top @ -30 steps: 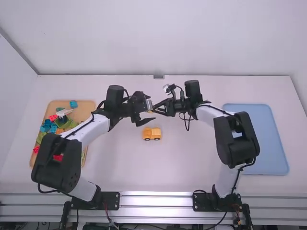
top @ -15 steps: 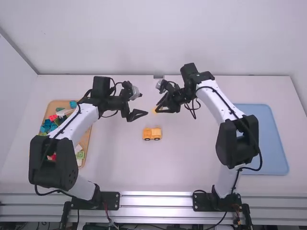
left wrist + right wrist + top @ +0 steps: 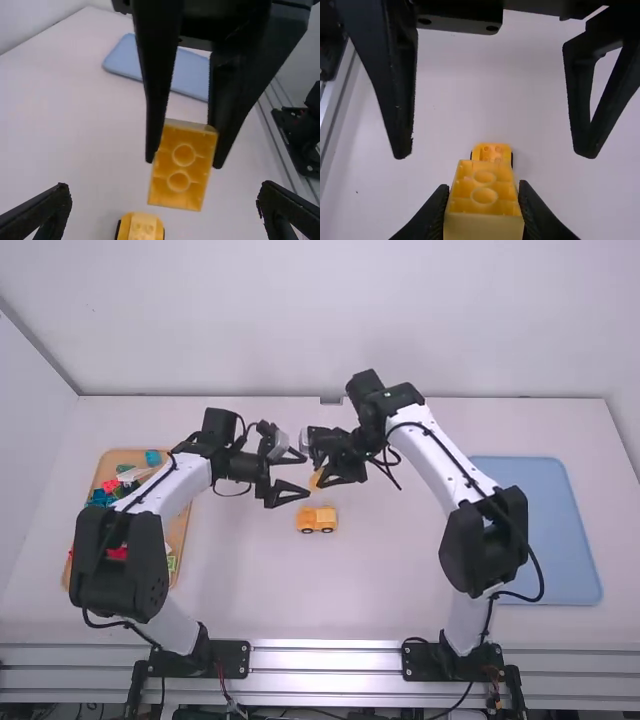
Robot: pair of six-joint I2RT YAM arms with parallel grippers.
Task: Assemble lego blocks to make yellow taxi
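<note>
The right gripper point(image 3: 318, 477) grasps a yellow block point(image 3: 484, 200); at its nine o'clock the left gripper point(image 3: 307, 475) gapes, empty — released. From there, in the high view: car point(image 3: 317, 519) on the table at six, bricks point(image 3: 109, 485) in wooden tray point(image 3: 122, 456) near nine, blue tray point(image 3: 560, 530) just past three.

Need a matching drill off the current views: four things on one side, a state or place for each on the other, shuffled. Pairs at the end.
Things
1. left gripper
2. blue tray
3. right gripper
4. yellow wheeled vehicle

States and places
A. shut on a yellow block
B. standing near the middle of the table
C. fingers spread open
D. lying at the table's right side

Pairs: 1-C, 2-D, 3-A, 4-B
</note>
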